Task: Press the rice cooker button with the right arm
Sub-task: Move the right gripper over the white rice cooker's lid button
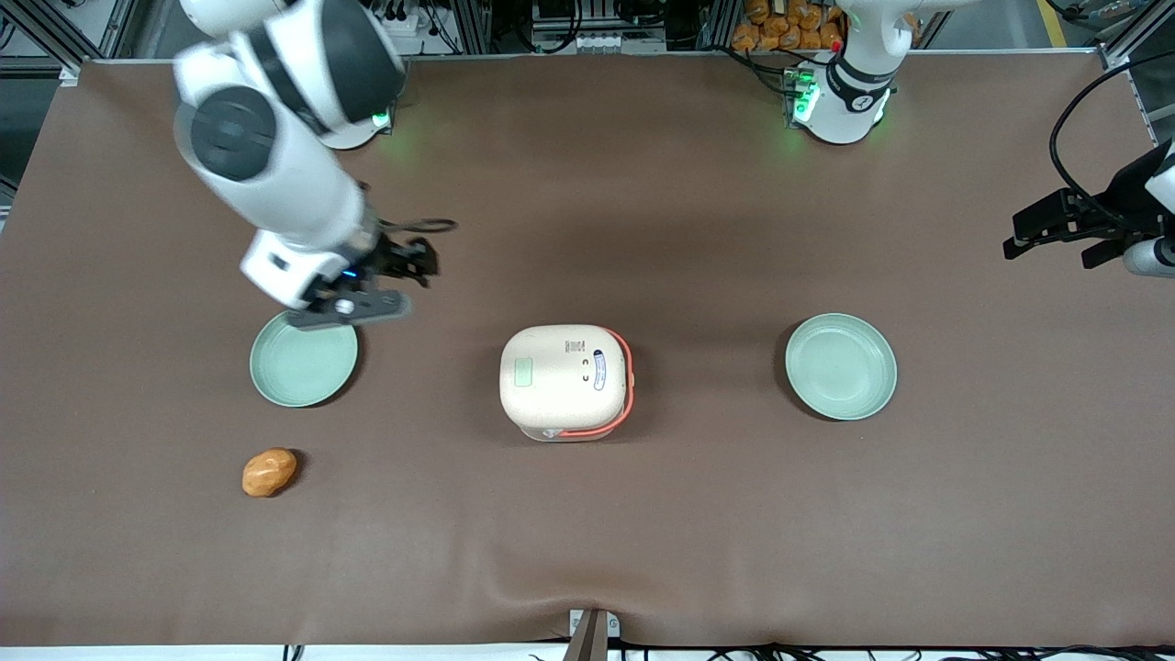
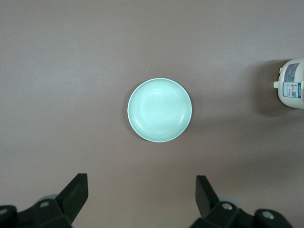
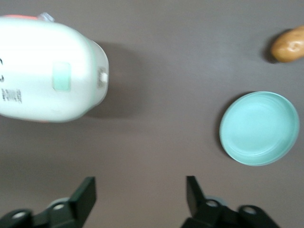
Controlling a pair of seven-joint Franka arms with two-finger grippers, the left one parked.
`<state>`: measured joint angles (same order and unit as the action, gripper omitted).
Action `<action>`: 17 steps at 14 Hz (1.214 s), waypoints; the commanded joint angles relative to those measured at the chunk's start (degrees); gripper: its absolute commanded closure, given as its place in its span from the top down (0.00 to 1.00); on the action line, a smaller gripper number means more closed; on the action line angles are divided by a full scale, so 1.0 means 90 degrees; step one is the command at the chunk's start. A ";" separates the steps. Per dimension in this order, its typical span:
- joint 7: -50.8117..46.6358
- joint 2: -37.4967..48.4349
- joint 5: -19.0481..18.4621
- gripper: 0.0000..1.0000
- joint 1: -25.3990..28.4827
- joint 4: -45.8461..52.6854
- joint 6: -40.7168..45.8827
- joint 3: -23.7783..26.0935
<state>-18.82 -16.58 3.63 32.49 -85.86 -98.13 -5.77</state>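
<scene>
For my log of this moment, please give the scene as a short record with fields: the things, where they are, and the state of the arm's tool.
cooker: cream-white rounded-square rice cooker, mid-table, lid closed
button: pale green square patch on lid, untouched
tool: black two-finger tool of right arm, open, above table beside one plate, apart from cooker
plates: two round pale green plates, empty, one toward each end
other: orange-brown potato-like lump, nearer the front camera than the first plate

Left wrist view: 1 pale green plate (image 2: 160, 110) sits on the brown table (image 2: 71, 71), empty. Part of the rice cooker (image 2: 292, 83) shows at the frame edge, label visible, well apart from the plate.
</scene>
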 commanded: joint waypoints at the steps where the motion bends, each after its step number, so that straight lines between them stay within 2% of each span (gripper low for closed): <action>1: -0.0214 -0.0637 0.0270 0.00 0.0178 0.0632 -0.0151 -0.0071; 4: -0.0185 -0.1096 0.0582 0.00 0.0208 0.1092 -0.0199 -0.0081; 9: -0.0398 -0.1936 0.0603 0.00 0.0296 0.1912 -0.0569 -0.0081; 12: -0.0828 -0.2219 0.0613 0.00 0.0374 0.2147 -0.0844 -0.0071; 17: -0.0839 -0.2513 0.0593 0.00 0.0607 0.2333 -0.0952 -0.0081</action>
<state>-25.29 -37.23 8.01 36.08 -67.62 -107.30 -5.80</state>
